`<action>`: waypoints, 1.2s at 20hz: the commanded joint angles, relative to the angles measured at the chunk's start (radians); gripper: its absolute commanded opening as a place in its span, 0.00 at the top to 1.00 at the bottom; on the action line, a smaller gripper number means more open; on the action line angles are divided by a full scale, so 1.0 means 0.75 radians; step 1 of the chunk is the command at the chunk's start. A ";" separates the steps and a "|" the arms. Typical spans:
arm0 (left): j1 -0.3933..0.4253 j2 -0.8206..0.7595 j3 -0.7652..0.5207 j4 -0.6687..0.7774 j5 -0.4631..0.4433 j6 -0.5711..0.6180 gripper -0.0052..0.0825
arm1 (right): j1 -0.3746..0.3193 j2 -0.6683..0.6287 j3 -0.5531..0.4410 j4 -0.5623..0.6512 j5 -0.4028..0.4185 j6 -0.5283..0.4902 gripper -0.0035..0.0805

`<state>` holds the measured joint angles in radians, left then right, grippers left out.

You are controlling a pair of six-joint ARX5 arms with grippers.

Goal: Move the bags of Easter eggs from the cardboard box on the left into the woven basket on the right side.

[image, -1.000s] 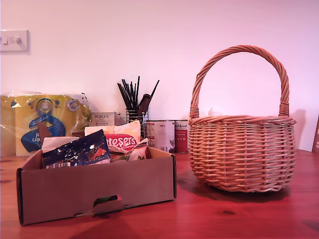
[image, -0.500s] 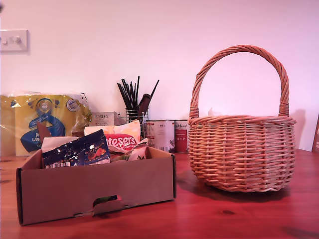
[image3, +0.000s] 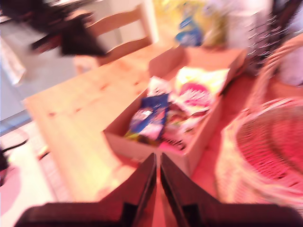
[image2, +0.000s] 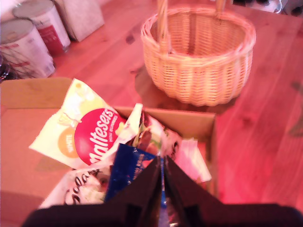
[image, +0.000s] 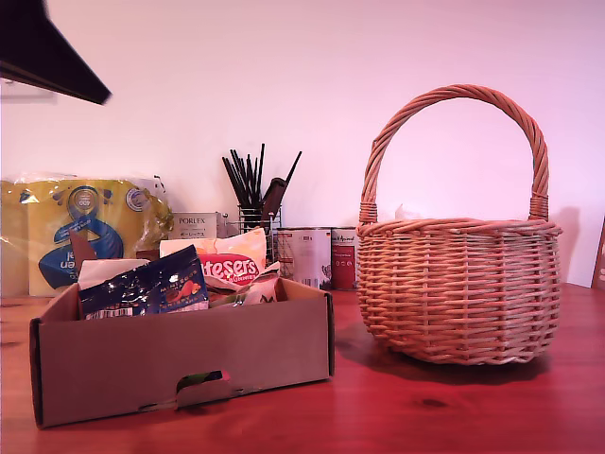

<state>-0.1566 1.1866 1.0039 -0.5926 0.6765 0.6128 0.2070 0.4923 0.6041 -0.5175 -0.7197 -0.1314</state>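
The cardboard box (image: 189, 359) stands at the exterior view's left on the wooden table. In it lie the bags of Easter eggs: a dark blue pouch (image: 146, 284), a cream Maltesers pouch (image: 230, 269) with a red logo and white ones (image: 104, 272). At the exterior view's right the woven basket (image: 458, 293) stands upright. A dark part of an arm (image: 47, 52) shows in that view's top left corner. My first gripper (image2: 161, 163) hangs shut over the blue pouch (image2: 127, 170), beside the Maltesers pouch (image2: 94, 135). My second gripper (image3: 157, 158) is shut in a blurred view, short of the box (image3: 128, 142) and apart from the basket (image3: 265, 142).
Behind the box are a yellow-and-blue multipack (image: 85, 232), a small carton (image: 194, 225), a black wire utensil holder (image: 255, 219) and tins (image: 307, 255). A wooden chair (image3: 118, 28) and another dark arm (image3: 71, 33) show beyond the table in the second wrist view.
A dark arm part has come into the exterior view's top left corner and now covers the wall switch. Box, pouches and basket have not moved.
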 commanded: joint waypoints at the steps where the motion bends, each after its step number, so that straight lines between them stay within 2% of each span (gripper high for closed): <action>1: -0.001 0.105 0.048 -0.035 0.004 0.070 0.97 | 0.015 0.034 0.000 0.020 -0.004 -0.012 0.97; 3: -0.001 0.208 0.116 -0.094 -0.011 0.123 0.97 | 0.040 0.080 0.000 0.034 -0.003 -0.077 0.97; 5: -0.005 0.286 0.154 -0.126 -0.026 0.177 0.97 | 0.081 0.125 0.000 0.050 0.003 -0.078 0.97; 9: -0.031 0.392 0.164 -0.121 -0.152 0.276 0.96 | 0.139 0.215 0.000 0.067 0.043 -0.080 0.97; 10: -0.034 0.417 0.164 -0.111 -0.150 0.277 0.86 | 0.146 0.228 0.000 0.073 0.043 -0.079 0.97; 12: -0.049 0.472 0.164 -0.062 -0.185 0.276 0.40 | 0.154 0.237 0.000 0.075 0.042 -0.080 0.97; 13: -0.059 0.503 0.164 -0.026 -0.238 0.277 0.25 | 0.154 0.237 0.000 0.075 0.042 -0.079 0.97; 16: -0.103 0.576 0.165 0.033 -0.297 0.382 0.23 | 0.154 0.237 0.000 0.075 0.043 -0.080 0.97; 19: -0.131 0.622 0.165 0.110 -0.322 0.402 0.23 | 0.154 0.237 0.000 0.074 0.043 -0.080 0.97; 24: -0.130 0.711 0.166 0.019 -0.320 0.400 0.24 | 0.154 0.237 0.000 0.074 0.042 -0.080 0.97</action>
<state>-0.2573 1.6821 1.1313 -0.5682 0.4355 0.9028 0.3168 0.6762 0.6041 -0.4675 -0.6891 -0.1852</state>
